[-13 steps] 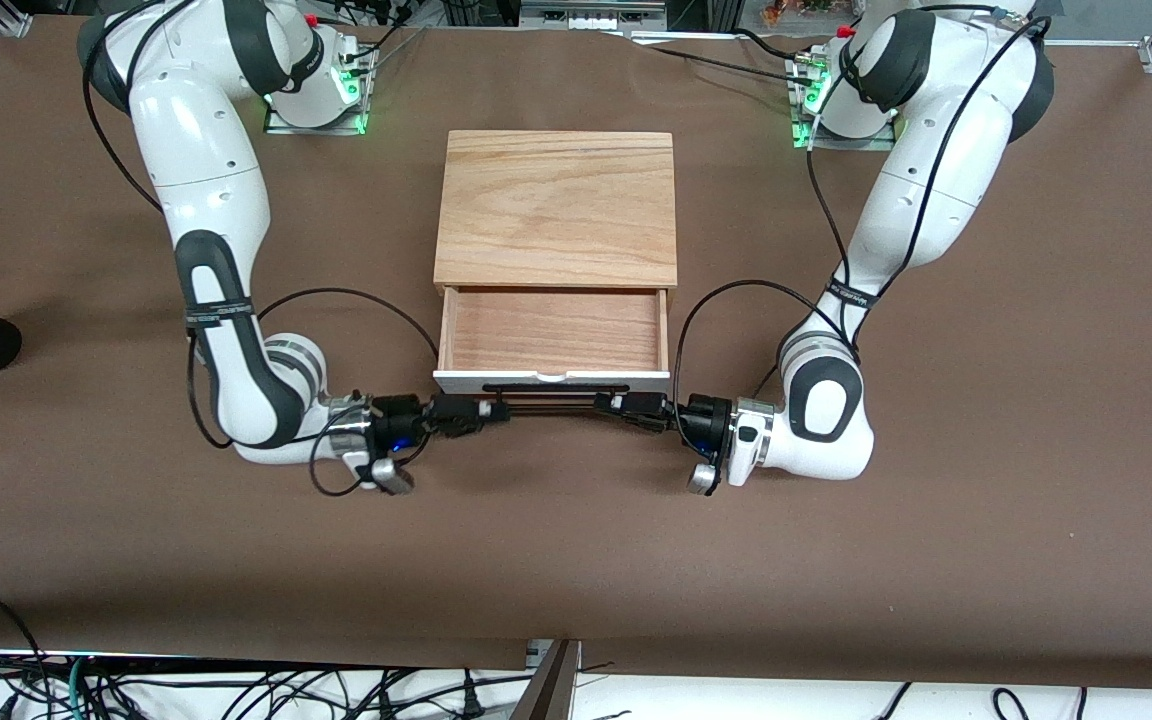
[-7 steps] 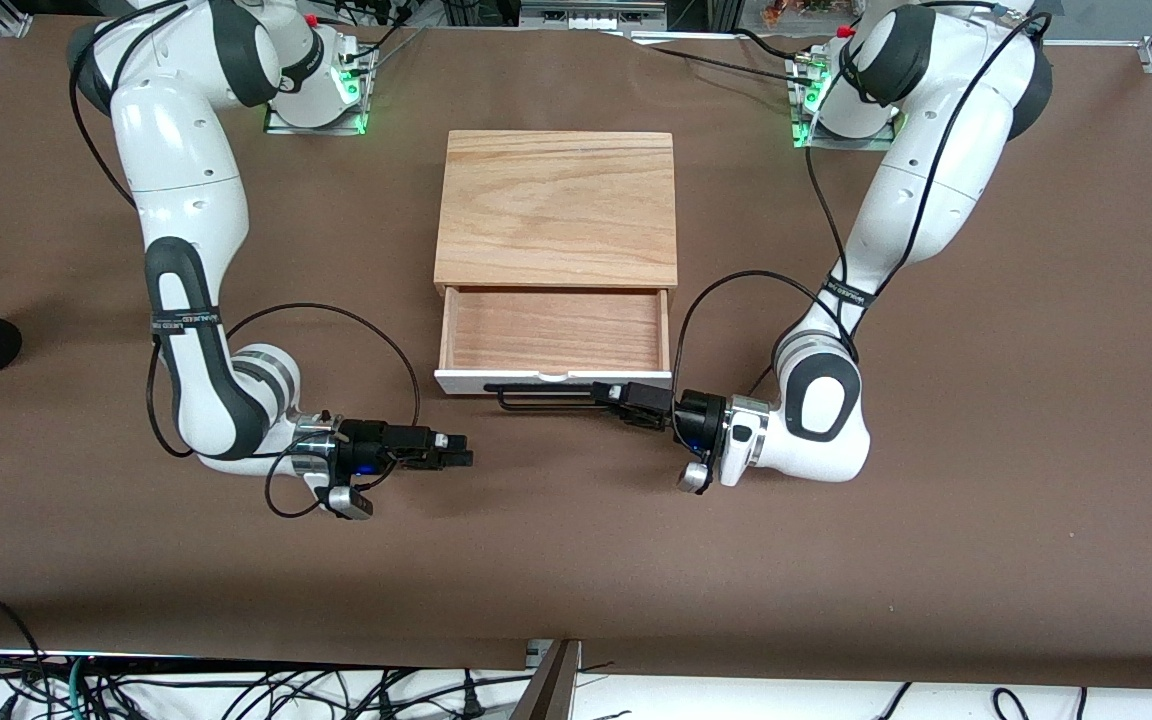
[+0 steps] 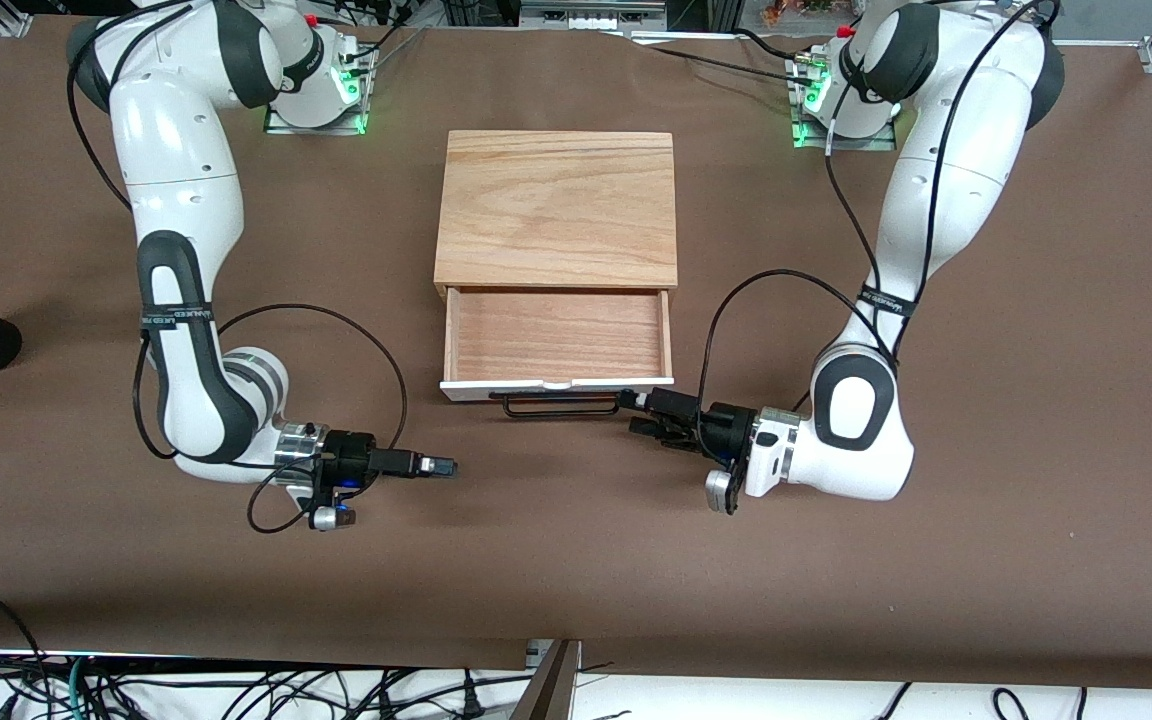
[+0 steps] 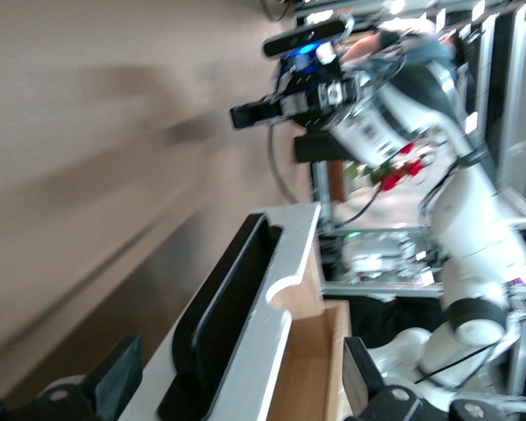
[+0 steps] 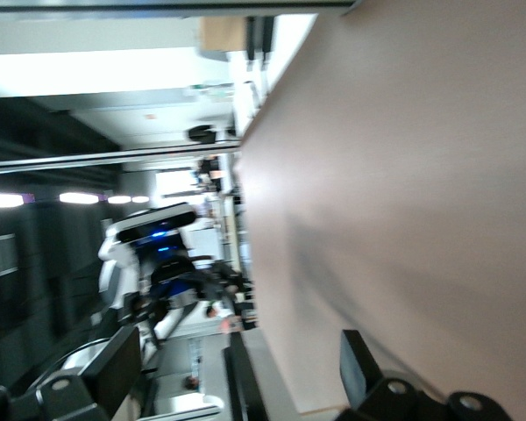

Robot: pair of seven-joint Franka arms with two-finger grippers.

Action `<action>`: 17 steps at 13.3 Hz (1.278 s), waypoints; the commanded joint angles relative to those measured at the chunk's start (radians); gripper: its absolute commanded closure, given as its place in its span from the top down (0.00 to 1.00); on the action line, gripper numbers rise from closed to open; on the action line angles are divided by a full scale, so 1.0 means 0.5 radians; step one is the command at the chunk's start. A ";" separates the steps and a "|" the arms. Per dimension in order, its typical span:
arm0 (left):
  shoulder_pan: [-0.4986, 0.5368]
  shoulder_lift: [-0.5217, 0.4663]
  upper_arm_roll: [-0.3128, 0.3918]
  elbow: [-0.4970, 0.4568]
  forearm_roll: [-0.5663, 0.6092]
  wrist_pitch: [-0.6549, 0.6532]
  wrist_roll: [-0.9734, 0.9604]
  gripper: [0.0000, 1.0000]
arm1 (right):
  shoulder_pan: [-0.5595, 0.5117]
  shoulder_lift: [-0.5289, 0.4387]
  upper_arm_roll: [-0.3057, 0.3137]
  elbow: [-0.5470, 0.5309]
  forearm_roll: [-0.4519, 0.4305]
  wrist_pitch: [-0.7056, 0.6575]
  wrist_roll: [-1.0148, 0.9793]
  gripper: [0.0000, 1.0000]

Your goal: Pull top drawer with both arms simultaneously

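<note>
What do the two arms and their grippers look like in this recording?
Both arms, left arm and right arm, are glossy white with black joint bands, a lettered black strap and looping black cables. The left gripper and right gripper are small, black and two-fingered, behind silver wrist flanges.

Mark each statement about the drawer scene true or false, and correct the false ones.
1. The top drawer is pulled out. True.
2. The right gripper is shut on the black handle. False: it is open, over bare table, apart from the handle.
3. The left gripper is open at the handle's end. True.
4. Something lies in the drawer. False: only its wood floor shows.
</note>
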 commanded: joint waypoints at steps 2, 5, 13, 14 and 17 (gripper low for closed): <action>0.003 -0.328 0.087 -0.002 0.570 -0.023 -0.056 1.00 | 0.186 -0.074 -0.255 0.108 -0.309 0.113 0.440 1.00; 0.028 -0.573 0.115 -0.011 1.131 -0.029 -0.065 1.00 | 0.225 -0.190 -0.356 0.111 -0.694 0.094 0.768 1.00; 0.154 -1.211 0.136 -0.305 2.138 -0.296 -0.423 1.00 | -0.044 -1.036 0.030 -0.354 -2.674 0.140 0.861 1.00; 0.150 -1.325 0.124 -0.451 2.227 -0.302 -0.536 1.00 | -0.105 -1.174 0.033 -0.431 -2.711 0.140 0.864 1.00; 0.144 -1.686 0.133 -0.866 2.412 -0.217 -0.891 1.00 | -0.240 -1.454 0.030 -0.514 -2.800 0.046 0.864 1.00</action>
